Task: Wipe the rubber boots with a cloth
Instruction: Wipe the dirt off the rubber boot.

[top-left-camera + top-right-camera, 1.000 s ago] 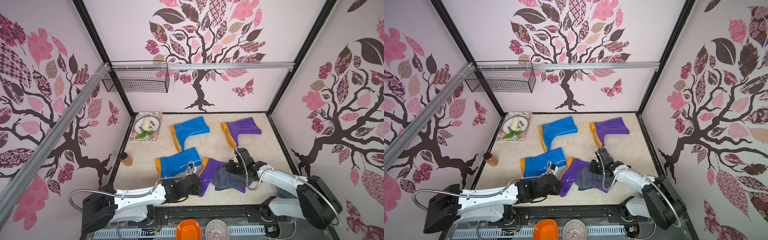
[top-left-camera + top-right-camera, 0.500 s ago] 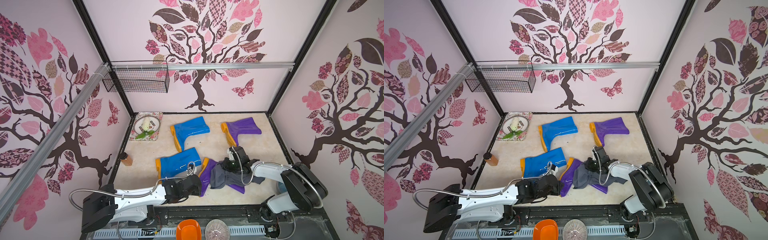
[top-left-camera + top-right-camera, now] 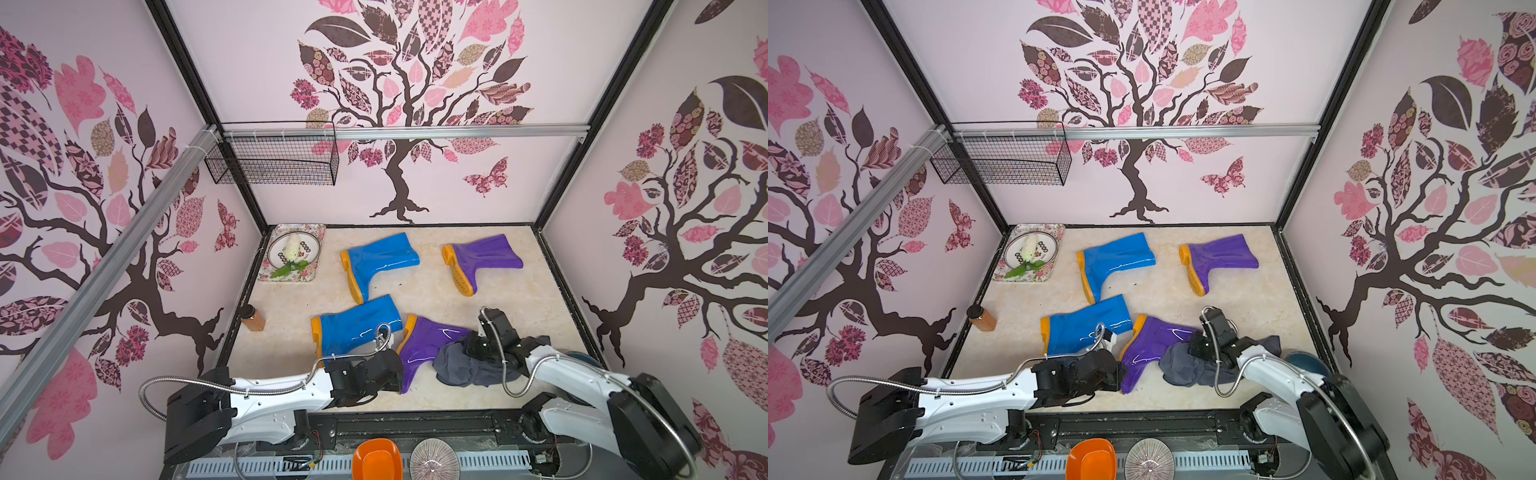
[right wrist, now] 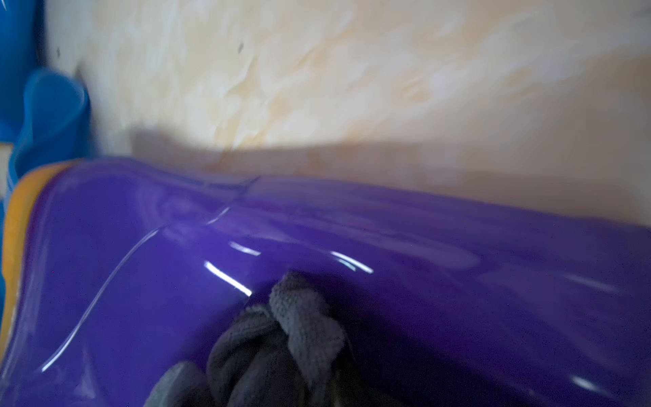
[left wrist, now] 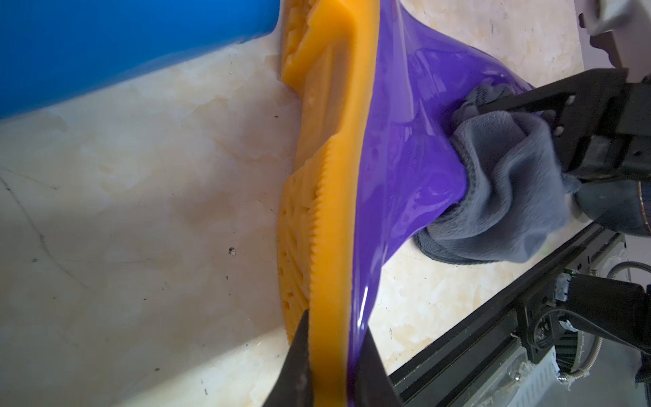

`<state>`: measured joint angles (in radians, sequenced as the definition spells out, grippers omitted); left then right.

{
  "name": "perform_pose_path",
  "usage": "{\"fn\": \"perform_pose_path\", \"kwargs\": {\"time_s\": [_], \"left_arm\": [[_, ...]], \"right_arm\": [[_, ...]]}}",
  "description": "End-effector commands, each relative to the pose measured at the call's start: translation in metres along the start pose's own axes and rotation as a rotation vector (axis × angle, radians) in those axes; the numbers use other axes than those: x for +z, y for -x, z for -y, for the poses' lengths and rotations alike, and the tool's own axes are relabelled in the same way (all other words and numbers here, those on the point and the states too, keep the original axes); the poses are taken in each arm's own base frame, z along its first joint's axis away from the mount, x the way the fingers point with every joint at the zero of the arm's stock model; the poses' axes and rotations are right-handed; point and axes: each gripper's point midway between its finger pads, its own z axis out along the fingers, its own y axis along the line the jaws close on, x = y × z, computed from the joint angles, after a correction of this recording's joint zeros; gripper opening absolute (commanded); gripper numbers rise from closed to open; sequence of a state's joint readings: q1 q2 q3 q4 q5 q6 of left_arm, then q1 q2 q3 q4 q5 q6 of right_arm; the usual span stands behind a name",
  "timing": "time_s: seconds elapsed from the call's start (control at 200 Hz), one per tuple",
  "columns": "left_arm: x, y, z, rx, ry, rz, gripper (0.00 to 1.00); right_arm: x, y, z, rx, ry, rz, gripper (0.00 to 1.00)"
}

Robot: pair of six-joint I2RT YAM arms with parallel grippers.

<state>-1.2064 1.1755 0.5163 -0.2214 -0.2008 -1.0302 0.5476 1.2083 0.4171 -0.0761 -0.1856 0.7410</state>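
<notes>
Left end effector [image 5: 334, 326] tight on toe of near purple boot [image 3: 419, 345]; right end effector [image 3: 476, 348] tight on cloth [image 5: 510, 197]

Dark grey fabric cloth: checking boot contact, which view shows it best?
Left wrist view: grey cloth bunched against the glossy purple rubber boot. In both top views the right arm hides part. Right wrist: only a tuft.

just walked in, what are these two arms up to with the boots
The robot is wiping a boot. The left gripper pinches the toe end of the near purple boot at its orange sole, holding it on the table. The right gripper is shut on the grey cloth and presses it against that boot's shaft. The near blue boot, the far blue boot and the far purple boot lie on their sides, neither gripper on them.
</notes>
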Motion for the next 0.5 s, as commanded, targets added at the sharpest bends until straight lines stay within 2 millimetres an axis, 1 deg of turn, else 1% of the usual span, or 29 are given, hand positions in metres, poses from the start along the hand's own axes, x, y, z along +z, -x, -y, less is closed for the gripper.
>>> {"fn": "perform_pose_path", "kwargs": {"time_s": [0.0, 0.025, 0.06, 0.09, 0.125, 0.16, 0.185, 0.19, 0.195, 0.24, 0.285, 0.305, 0.365, 0.39, 0.43, 0.495], "left_arm": [[0.006, -0.01, -0.021, 0.028, 0.093, -0.033, 0.0], [0.006, -0.01, -0.022, 0.029, 0.095, -0.033, 0.0], [0.006, -0.01, -0.023, 0.03, 0.099, -0.033, 0.0], [0.006, -0.01, -0.023, 0.03, 0.101, -0.033, 0.0], [0.006, -0.01, -0.024, 0.031, 0.105, -0.032, 0.0], [0.006, -0.01, -0.024, 0.031, 0.104, -0.03, 0.0], [0.005, -0.01, -0.024, 0.031, 0.105, -0.03, 0.0], [0.005, -0.01, -0.024, 0.03, 0.105, -0.03, 0.0], [0.005, -0.01, -0.024, 0.03, 0.105, -0.03, 0.0], [0.005, -0.01, -0.025, 0.03, 0.106, -0.03, 0.0], [0.006, -0.011, -0.026, 0.034, 0.108, -0.031, 0.0], [0.006, -0.011, -0.026, 0.032, 0.108, -0.03, 0.0], [0.007, -0.011, -0.027, 0.041, 0.114, -0.032, 0.0], [0.007, -0.011, -0.027, 0.044, 0.115, -0.033, 0.0], [0.008, -0.011, -0.027, 0.05, 0.117, -0.035, 0.0], [0.009, -0.012, -0.028, 0.056, 0.127, -0.039, 0.0]], "right_arm": [[0.001, -0.013, -0.102, -0.127, 0.308, -0.105, 0.0], [-0.001, -0.015, -0.117, -0.147, 0.349, -0.109, 0.0], [-0.004, -0.014, -0.128, -0.155, 0.372, -0.104, 0.0], [-0.004, -0.013, -0.13, -0.147, 0.377, -0.096, 0.0], [-0.003, -0.008, -0.123, -0.124, 0.345, -0.072, 0.0], [0.0, -0.003, -0.105, -0.09, 0.265, -0.043, 0.0], [0.003, 0.001, -0.087, -0.06, 0.195, -0.02, 0.0], [0.004, 0.001, -0.079, -0.048, 0.17, -0.018, 0.0], [0.004, 0.001, -0.079, -0.048, 0.17, -0.018, 0.0], [0.008, 0.004, -0.043, 0.023, 0.077, -0.01, 0.0], [0.011, 0.003, 0.003, 0.131, -0.034, -0.019, 0.0], [0.011, 0.001, 0.02, 0.176, -0.064, -0.031, 0.0], [0.008, -0.002, 0.059, 0.283, -0.11, -0.06, 0.0], [0.005, -0.002, 0.07, 0.31, -0.13, -0.064, 0.0], [0.0, 0.002, 0.082, 0.316, -0.167, -0.049, 0.0], [-0.013, 0.013, 0.089, 0.296, -0.219, 0.0, 0.0]]}}
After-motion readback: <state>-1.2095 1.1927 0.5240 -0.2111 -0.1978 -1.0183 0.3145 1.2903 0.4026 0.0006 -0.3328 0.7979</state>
